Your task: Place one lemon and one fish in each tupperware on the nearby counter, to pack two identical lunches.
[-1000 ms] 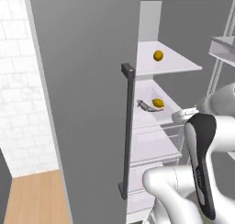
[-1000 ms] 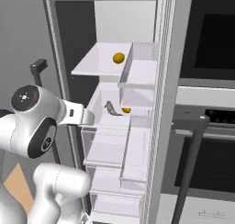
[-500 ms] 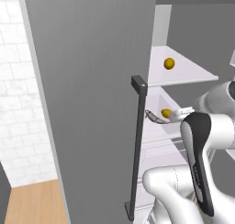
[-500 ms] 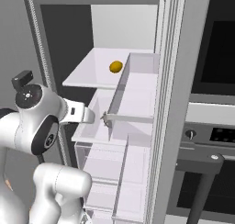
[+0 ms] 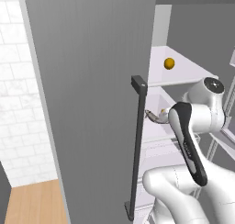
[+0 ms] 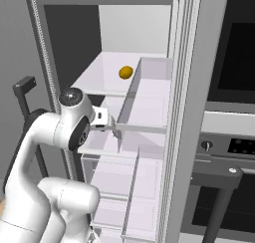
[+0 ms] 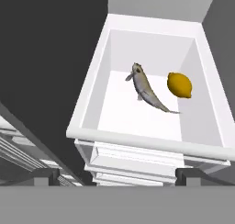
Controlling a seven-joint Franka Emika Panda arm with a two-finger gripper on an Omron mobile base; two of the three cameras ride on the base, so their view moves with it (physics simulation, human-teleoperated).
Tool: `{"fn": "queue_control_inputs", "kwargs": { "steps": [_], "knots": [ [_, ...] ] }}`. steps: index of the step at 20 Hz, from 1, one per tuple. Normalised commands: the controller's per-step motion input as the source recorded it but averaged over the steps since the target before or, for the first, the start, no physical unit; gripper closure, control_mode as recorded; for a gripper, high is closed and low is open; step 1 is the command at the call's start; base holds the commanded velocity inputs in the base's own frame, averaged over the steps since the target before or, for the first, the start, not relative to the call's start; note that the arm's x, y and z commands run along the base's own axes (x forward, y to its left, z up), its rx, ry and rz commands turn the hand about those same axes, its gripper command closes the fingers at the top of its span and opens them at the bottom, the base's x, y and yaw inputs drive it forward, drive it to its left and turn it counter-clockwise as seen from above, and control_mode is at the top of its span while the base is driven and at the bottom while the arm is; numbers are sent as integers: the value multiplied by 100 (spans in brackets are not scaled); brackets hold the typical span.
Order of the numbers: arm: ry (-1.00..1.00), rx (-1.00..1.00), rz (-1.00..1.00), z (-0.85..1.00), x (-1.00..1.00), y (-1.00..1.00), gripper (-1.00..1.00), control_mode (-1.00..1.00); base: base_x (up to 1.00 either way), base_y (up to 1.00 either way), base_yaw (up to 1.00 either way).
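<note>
The step in hand looks like the first pick-up: fetching food out of the open fridge, before anything goes to the tupperware.

The hand [image 7: 117,172] is released, its two dark fingertips spread wide at the bottom of the hand view with nothing between them. It hovers above the near rim of a white fridge drawer [image 7: 87,110], looking down into it. In the right base view the hand [image 6: 110,126] sits at the front edge of the middle level, just past the white wrist.

Ahead of the hand and below it, on the drawer floor, lies a grey fish [image 7: 146,88], stretched diagonally with its tail towards the right-hand wall. Just beside the fish, further to the hand's right, rests a lemon [image 7: 179,85]; the two look close but apart. In the left base view the fish [image 5: 153,117] pokes out from behind the forearm.

A second lemon [image 6: 126,72] sits on the shelf above the hand, well apart from the drawer; it also shows in the left base view [image 5: 169,63].

The next move, as I judge it, calls for carrying the hand forward over the drawer wall, then down onto one item, likely the fish, with the fingers straddling its narrow body across its length. The drawer walls leave little room, so a steep descent seems wise.
</note>
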Motion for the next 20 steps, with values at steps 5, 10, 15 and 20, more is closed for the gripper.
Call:
{"fn": "queue_control_inputs", "kwargs": {
  "steps": [5,10,15,20],
  "knots": [
    [0,0,7,-53,51,0,-100,-100,0,0,0],
    [4,-2,0,-39,72,0,-100,-100,0,0,0],
    [15,0,0,-33,78,-12,-100,-100,0,0,0],
    [7,0,0,-23,60,-30,-100,-100,0,0,0]
  ]
}}
